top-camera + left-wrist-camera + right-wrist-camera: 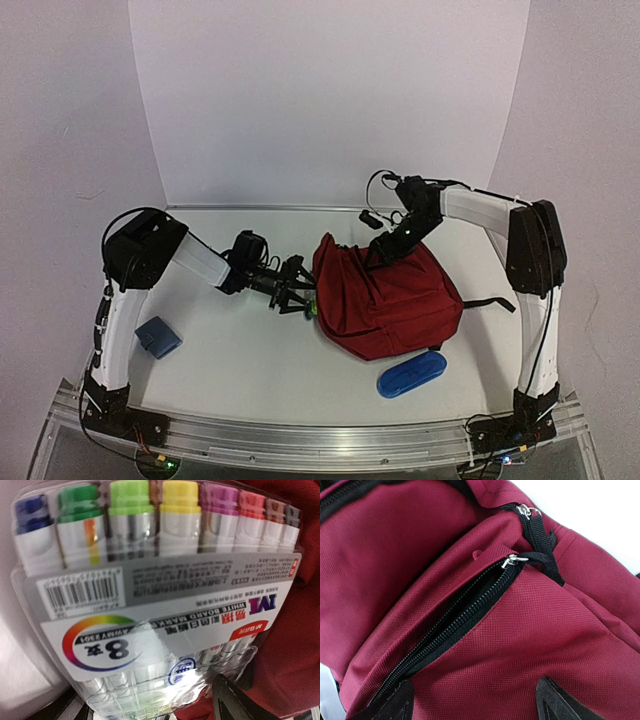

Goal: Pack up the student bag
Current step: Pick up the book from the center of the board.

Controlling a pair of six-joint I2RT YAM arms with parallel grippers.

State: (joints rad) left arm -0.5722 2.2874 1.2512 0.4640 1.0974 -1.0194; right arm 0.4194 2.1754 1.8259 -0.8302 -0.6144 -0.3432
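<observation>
Near edge: both arm bases bolted to a metal rail (pixel 300 440) along the table (pixel 250 350).

Just beyond, right of centre: blue oblong case (pixel 411 373) lying flat on the table, just beside the near edge of the student bag (pixel 395 305). It looks close enough to touch, but I can't confirm contact. Near the left arm's base there is a small blue block (pixel 158 336), well apart from everything else.

Mid-table: the bag, dark red, slumped on its side right of centre. A black strap (pixel 490 303) trails toward the right arm.

Left gripper (pixel 295 290) reaches in level from the left, tips at the bag's left edge. It is clamped on a clear pack of whiteboard markers (pixel 160 580). Wrist view: eight coloured caps in a row, barcode and an "8" label, red fabric behind the pack on the right. One dark fingertip (pixel 235 700) shows at the pack's lower end.

Right gripper (pixel 385 250) comes down onto the bag's far upper side. Wrist view: the fingertips (pixel 560 700) are spread wide, with smooth fabric between them and no fold visibly pinched. A black zip (pixel 445 630) gapes partly open ahead of them, its silver pull (pixel 512 560) at the far end.

Far: white backdrop (pixel 320 100).
</observation>
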